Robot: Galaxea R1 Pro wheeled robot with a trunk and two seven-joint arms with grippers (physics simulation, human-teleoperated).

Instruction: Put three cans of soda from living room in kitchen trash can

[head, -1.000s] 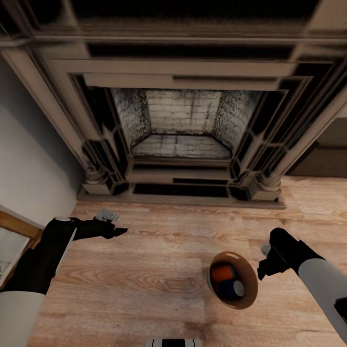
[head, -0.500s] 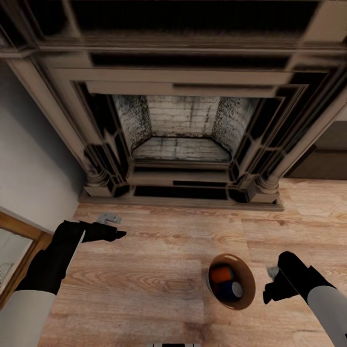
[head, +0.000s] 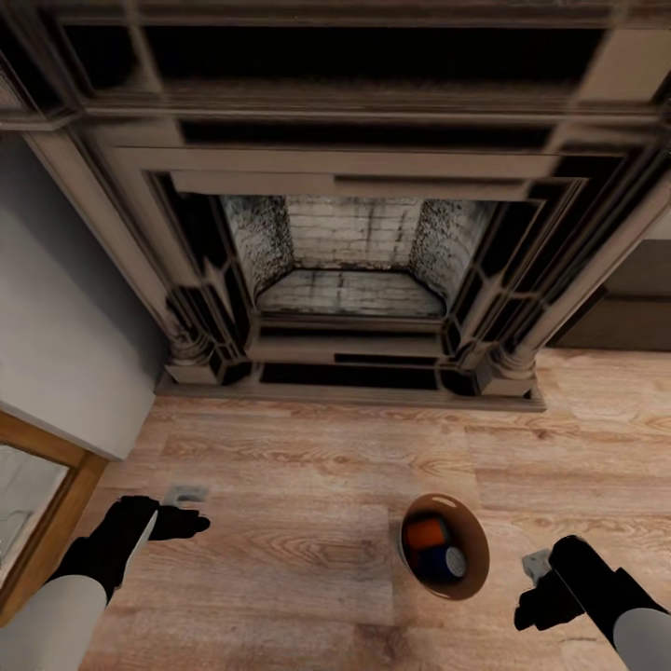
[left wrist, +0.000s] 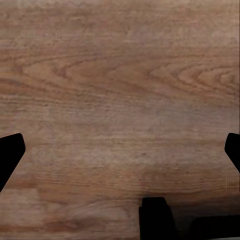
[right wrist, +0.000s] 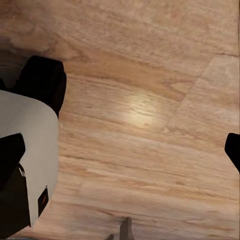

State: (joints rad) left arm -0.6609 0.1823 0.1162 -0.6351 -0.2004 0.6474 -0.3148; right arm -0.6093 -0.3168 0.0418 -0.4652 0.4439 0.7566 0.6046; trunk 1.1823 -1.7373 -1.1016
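The trash can (head: 478, 559), a small round bin with a glossy brown inside, stands on the wood floor in front of the fireplace. Inside it lie an orange soda can (head: 427, 532) and a dark blue soda can (head: 448, 562) with a silver top; a second orange can cannot be made out. My left gripper (head: 189, 509) hangs open over bare floor, well to the left of the bin. My right gripper (head: 528, 587) is open just to the right of the bin, apart from it. Both wrist views look at planks between spread fingertips (left wrist: 10, 150) (right wrist: 233, 149).
A dark ornate fireplace (head: 349, 252) with a brick back spans the far side. A grey wall (head: 65, 326) and a wood-framed glass door (head: 42, 485) close the left. Dark furniture (head: 624, 317) stands at the far right. My white and black base (right wrist: 25, 150) is under the right wrist.
Both arms have drawn back toward my body and lower in the picture. The bin with its cans stays where it was on the floor. The view has shifted slightly.
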